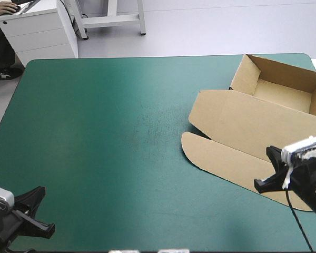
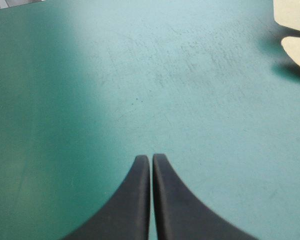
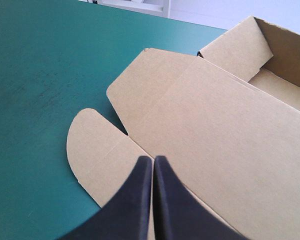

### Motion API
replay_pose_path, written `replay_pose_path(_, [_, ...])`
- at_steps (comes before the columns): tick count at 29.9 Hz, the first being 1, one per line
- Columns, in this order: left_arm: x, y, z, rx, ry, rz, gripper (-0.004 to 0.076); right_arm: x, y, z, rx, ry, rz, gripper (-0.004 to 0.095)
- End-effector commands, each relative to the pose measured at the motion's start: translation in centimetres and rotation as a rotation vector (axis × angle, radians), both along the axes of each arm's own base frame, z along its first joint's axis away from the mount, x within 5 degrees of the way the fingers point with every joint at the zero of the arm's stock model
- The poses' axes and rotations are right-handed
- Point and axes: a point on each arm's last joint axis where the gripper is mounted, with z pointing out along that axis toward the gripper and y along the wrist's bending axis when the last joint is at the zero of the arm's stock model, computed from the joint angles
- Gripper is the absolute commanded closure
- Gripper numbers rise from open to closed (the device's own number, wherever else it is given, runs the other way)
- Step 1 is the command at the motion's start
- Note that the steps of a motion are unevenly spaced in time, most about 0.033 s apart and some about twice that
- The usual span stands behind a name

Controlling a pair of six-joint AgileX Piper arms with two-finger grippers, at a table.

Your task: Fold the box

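The brown box [image 1: 282, 88] stands at the table's far right as an open tray with its walls raised. Its lid [image 1: 242, 132] lies flat toward the front, with a rounded flap [image 1: 210, 153] at its left end. My right gripper [image 1: 267, 169] is shut and hangs over the lid's near edge; in the right wrist view its shut fingers [image 3: 152, 165] point across the lid [image 3: 215, 135] toward the tray [image 3: 285, 65]. My left gripper [image 1: 41, 211] is shut near the front left corner, over bare cover [image 2: 151, 162]. Far ahead of it shows the lid's flap [image 2: 297, 47].
The teal-green cover [image 1: 110, 132] spreads bare between the left gripper and the box. The box's right side reaches the table's right edge. A white cabinet [image 1: 39, 31] stands beyond the far left corner.
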Motion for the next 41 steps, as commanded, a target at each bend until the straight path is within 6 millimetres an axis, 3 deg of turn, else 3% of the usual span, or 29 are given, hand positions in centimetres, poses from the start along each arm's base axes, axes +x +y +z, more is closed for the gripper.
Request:
replay_pose_path(1, [-0.1, 0.0, -0.2, -0.032, -0.126, -0.021, 0.0727, -2.0, 0.0, -0.4, -0.022, -0.126, -0.027, 0.0913])
replay_pose_path(11, [-1.6, 0.8, -2.7, -0.072, -0.243, -0.025, 0.0727, -6.2, 0.4, -4.6, -0.076, -0.235, -0.015, 0.0913])
replay_pose_path(23, [-1.6, 1.0, -3.7, -0.053, -0.249, -0.015, 0.0727, -7.9, 0.0, -8.3, -0.06, -0.305, -0.09, 0.0927])
replay_pose_path(41, [-1.6, 1.0, -3.7, -0.051, -0.249, -0.012, 0.0727, -7.9, -0.4, -8.2, -0.022, -0.31, -0.143, 0.0928])
